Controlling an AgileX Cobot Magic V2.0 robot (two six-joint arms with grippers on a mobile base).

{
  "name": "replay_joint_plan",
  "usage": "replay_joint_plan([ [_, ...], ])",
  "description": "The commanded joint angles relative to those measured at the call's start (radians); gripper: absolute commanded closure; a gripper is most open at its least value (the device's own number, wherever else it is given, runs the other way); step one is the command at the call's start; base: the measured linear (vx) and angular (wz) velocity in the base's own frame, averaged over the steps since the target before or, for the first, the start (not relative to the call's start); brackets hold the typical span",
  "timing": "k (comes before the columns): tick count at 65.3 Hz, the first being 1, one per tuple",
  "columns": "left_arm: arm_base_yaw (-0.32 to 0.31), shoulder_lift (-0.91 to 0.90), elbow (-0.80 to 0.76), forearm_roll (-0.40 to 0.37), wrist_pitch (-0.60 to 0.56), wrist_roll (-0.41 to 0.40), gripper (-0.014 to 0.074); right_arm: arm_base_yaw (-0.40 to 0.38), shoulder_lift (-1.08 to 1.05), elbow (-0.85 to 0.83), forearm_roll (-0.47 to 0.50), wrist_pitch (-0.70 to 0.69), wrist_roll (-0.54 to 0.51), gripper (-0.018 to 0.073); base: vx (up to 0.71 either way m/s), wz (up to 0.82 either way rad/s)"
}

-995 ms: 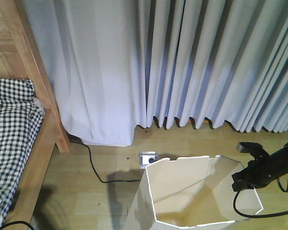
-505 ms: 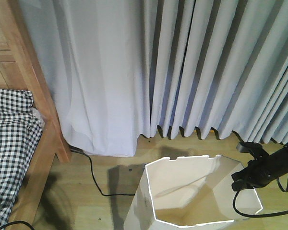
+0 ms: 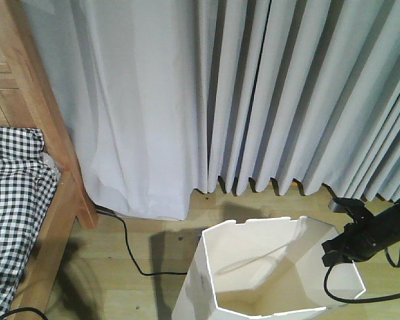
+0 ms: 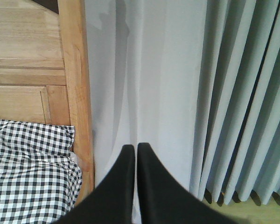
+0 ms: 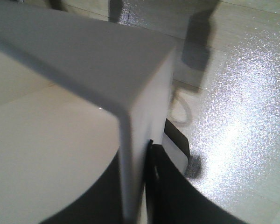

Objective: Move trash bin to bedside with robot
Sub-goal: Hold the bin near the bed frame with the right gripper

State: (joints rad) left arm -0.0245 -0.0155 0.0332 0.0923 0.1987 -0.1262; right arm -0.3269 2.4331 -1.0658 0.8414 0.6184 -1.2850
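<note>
Trash bin [image 3: 247, 257] sits on the wooden floor [image 3: 140, 293] immediately left of the right gripper [image 3: 335, 252], whose fingers are clamped on the bin's right rim. The right wrist view confirms this, with the thin white wall pinched between the two black fingers. Inside the bin only pale walls and a tan bottom show. The left gripper [image 4: 132, 151] has its fingers drawn nearly together, with only a thin slit between them and nothing held. The grey curtain [image 3: 253, 100] is ahead of it, and the bed frame [image 3: 53, 133] and checked bedding [image 3: 13, 193] are to its left.

Seen from the right gripper, the bed frame is well off to the left, and a black cable [image 3: 130, 250] lies on the floor between bed and bin. A second ago a small grey box showed on the floor just beyond the bin's far rim. It is no longer in view, and the curtain hem now sits closer to the bin.
</note>
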Motion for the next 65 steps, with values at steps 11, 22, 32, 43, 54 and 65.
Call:
replay_joint_plan([
  [11, 0.0, -0.013, 0.026, 0.0, -0.081, -0.002, 0.0602, -0.004, -0.075, -0.007, 0.053, 0.206, 0.001, 0.0565, 0.0, 0.0],
  [22, 0.0, -0.013, 0.026, 0.0, -0.081, -0.002, 0.0602, -0.004, -0.075, -0.007, 0.072, 0.2, 0.001, 0.0565, 0.0, 0.0],
  [32, 0.0, -0.013, 0.026, 0.0, -0.081, -0.002, 0.0602, -0.004, -0.06, -0.022, 0.073, 0.197, 0.059, 0.0565, 0.0, 0.0],
  [43, 0.0, -0.013, 0.026, 0.0, -0.081, -0.002, 0.0602, -0.004, 0.008, -0.1, 0.03, 0.157, 0.16, 0.0565, 0.0, 0.0],
  [54, 0.0, -0.013, 0.026, 0.0, -0.081, -0.002, 0.0602, -0.004, 0.091, -0.211, -0.081, 0.098, 0.295, 0.0565, 0.0, 0.0],
  [65, 0.0, -0.013, 0.026, 0.0, -0.081, -0.002, 0.0602, -0.003, 0.188, -0.337, -0.112, 0.093, 0.336, 0.0565, 0.0, 0.0],
])
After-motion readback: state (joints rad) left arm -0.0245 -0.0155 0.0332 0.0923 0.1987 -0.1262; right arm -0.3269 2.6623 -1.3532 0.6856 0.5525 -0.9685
